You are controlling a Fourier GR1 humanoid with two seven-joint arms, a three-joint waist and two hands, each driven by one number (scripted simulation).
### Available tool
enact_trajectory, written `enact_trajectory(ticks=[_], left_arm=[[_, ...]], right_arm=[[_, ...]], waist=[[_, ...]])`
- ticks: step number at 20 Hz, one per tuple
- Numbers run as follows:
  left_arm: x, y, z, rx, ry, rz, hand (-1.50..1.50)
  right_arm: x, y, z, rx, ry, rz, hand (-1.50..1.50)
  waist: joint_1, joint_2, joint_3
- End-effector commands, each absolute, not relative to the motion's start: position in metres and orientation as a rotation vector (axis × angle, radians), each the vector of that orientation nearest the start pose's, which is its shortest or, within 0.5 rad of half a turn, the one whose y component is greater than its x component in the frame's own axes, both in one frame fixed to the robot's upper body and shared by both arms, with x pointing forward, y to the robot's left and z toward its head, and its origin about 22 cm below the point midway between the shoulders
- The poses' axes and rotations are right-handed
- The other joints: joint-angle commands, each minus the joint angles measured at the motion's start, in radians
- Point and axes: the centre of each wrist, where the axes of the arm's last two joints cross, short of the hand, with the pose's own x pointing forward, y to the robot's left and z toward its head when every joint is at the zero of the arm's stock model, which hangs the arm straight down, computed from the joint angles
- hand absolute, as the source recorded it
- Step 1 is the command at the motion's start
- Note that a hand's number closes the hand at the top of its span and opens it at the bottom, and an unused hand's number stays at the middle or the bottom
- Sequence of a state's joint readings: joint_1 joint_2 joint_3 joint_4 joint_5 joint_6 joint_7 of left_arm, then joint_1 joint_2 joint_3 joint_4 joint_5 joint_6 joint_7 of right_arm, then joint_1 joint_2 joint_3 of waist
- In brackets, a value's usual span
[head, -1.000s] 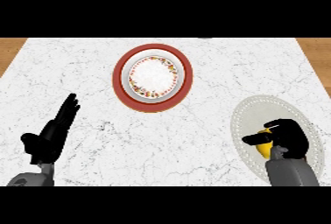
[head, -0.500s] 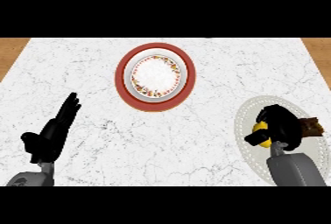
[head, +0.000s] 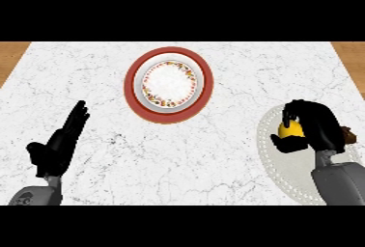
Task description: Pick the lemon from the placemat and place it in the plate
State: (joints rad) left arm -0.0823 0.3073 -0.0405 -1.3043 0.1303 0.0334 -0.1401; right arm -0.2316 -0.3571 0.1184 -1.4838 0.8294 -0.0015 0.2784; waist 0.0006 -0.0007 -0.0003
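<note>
A yellow lemon [head: 290, 129] shows between the fingers and thumb of my right hand [head: 316, 126], which is shut on it over the pale oval placemat [head: 276, 164] at the right. Most of the lemon is hidden by the hand. The plate [head: 169, 84], white with a red rim and a speckled inner ring, lies at the upper middle of the counter, well to the left of the lemon. My left hand [head: 58, 144] rests open at the lower left, fingers straight and pointing up.
The white marble counter [head: 178, 159] spans the view, with wooden floor past its far corners. A small brown object [head: 348, 135] peeks out from behind my right hand on the placemat.
My right hand has closed round the lemon and moved up over the placemat. The left hand has stayed still.
</note>
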Motion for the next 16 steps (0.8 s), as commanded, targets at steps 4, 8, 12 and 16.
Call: enact_trajectory(ticks=[4, 8, 12, 16], left_arm=[[0.249, 0.311, -0.019, 0.157, -1.510, -0.148, 0.00], [0.251, 0.300, -0.033, 0.145, -1.521, -0.146, 0.00], [0.253, 0.308, -0.025, 0.154, -1.513, -0.144, 0.00], [0.254, 0.301, -0.014, 0.148, -1.515, -0.141, 0.00]], right_arm=[[0.270, -0.244, 0.117, -1.001, -1.537, 0.845, 1.50], [0.286, -0.252, 0.150, -1.078, -1.697, 0.753, 1.50], [0.298, -0.220, 0.168, -1.038, -1.702, 0.760, 1.50], [0.305, -0.167, 0.166, -0.977, -1.716, 0.773, 1.50]], waist=[[-0.004, -0.003, 0.000], [-0.002, 0.000, 0.000], [0.003, 0.001, 0.000], [0.009, 0.000, 0.000]])
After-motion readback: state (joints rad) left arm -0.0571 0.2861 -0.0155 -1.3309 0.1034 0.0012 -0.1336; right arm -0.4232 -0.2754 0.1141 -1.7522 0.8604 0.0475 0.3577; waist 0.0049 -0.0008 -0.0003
